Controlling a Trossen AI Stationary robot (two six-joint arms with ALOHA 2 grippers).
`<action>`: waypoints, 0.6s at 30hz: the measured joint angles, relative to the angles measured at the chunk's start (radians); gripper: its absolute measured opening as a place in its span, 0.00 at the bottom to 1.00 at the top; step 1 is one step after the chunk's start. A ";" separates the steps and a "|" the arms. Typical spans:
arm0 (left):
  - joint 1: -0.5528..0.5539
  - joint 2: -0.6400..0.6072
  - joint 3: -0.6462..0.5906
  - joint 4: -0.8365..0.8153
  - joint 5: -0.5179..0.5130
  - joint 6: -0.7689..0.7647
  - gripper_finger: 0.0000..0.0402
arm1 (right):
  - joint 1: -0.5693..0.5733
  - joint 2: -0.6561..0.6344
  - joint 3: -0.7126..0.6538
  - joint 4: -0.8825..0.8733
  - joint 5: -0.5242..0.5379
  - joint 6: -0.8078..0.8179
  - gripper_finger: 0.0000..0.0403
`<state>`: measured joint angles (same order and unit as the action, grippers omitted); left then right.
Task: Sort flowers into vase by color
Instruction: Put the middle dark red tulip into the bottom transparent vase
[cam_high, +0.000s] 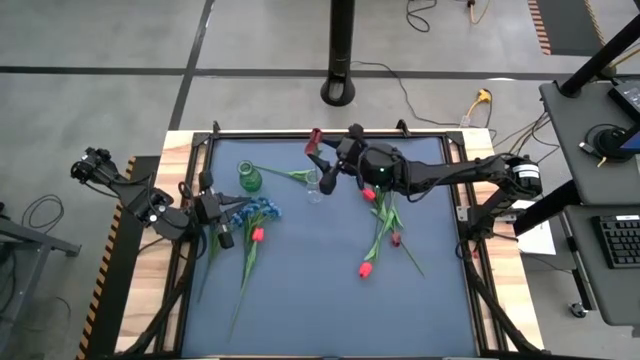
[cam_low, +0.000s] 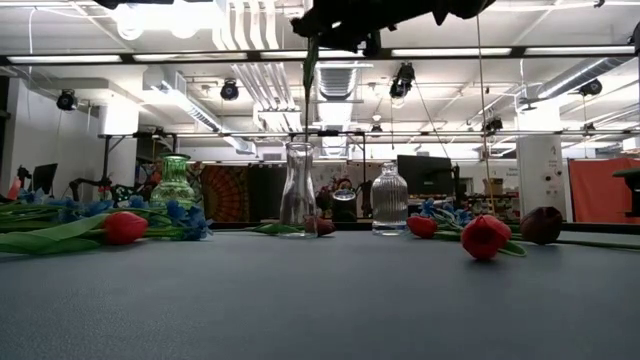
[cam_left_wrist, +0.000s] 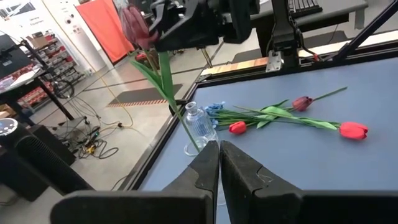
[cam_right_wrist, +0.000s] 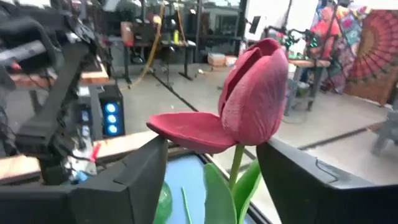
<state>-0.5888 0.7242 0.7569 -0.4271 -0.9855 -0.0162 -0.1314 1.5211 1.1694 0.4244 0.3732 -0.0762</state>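
Red tulip: a dark red tulip (cam_right_wrist: 252, 102) stands upright between the right gripper's (cam_high: 318, 152) fingers, its stem hanging down into the clear vase (cam_high: 313, 185), so it looks mid-release over that vase.
Right gripper: directly above the clear vase; fingers spread on either side of the stem, grip apparently loosening.
Left gripper: the left gripper (cam_high: 226, 238) hovers above the table well to the side of the clear vase, fingers pressed together, holding nothing, waiting.
Green vase: the green vase (cam_high: 247, 177) stands near the clear vase, empty as far as I can tell.
Blue flowers: blue flowers (cam_high: 262, 210) lie beside the left gripper, unsorted.
Other red flowers: more red flowers (cam_high: 367, 267) lie flat on the table on the clear vase's far side from the green one.
Look: thin green stem, long leaf, closed bud with one petal folded outward.
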 joint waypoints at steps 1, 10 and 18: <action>0.000 0.000 0.000 0.000 0.000 -0.004 0.00 | 0.000 0.000 0.001 -0.021 0.009 0.002 0.62; 0.000 0.000 0.000 0.000 0.000 -0.043 0.00 | 0.000 -0.001 0.100 -0.374 0.054 0.042 0.75; 0.000 0.000 0.000 0.000 0.000 -0.072 0.00 | 0.000 -0.001 0.203 -0.622 0.055 0.066 0.78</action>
<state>-0.5889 0.7242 0.7567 -0.4274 -0.9855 -0.0882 -0.1315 1.5204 1.3728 -0.1973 0.4278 -0.0105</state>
